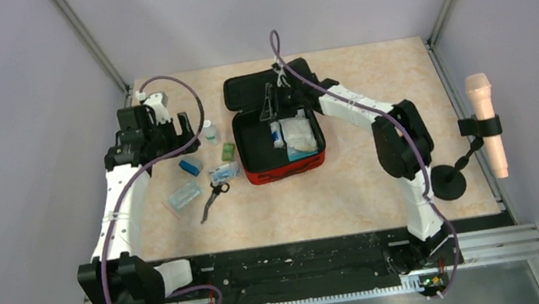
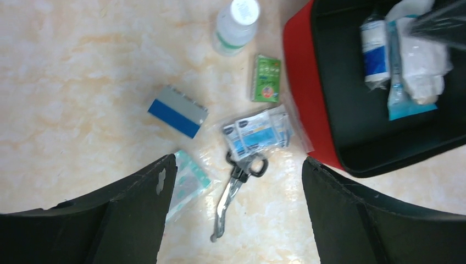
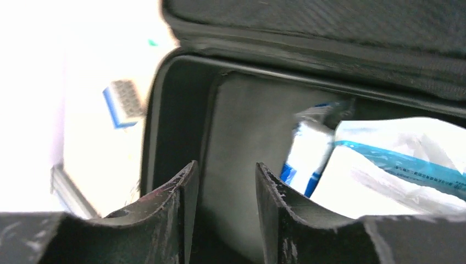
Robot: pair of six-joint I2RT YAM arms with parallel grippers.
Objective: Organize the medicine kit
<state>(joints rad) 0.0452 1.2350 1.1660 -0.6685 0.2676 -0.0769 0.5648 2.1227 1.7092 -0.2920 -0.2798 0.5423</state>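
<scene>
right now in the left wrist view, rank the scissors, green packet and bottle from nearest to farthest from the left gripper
1. scissors, low centre, framed by the open left gripper
2. green packet, higher, beside the medicine kit and its red wall
3. bottle, at the top edge, farthest

The medicine kit [image 2: 299, 93] is sitting mid-tabletop [image 1: 380, 177], its lid [image 1: 265, 86] lying open behind the tray. Inside, a roll [image 2: 375, 52] is lying just left of a heap of dressings [image 2: 420, 66]. My right pincer [image 3: 225, 168] is hanging over the tray's rear left. The rest is lying left of the kit:

- a bottle [image 2: 236, 25] farthest back
- a flat packet [image 2: 266, 78] just before it
- a small box [image 2: 177, 111] left of that packet
- sachets [image 2: 258, 132] beside the kit's left wall
- scissors [image 2: 236, 187] in front, handles touching the sachets
- a pouch [image 2: 187, 184] left of the scissors

My left pincer [image 2: 237, 165] is hanging above them.
</scene>
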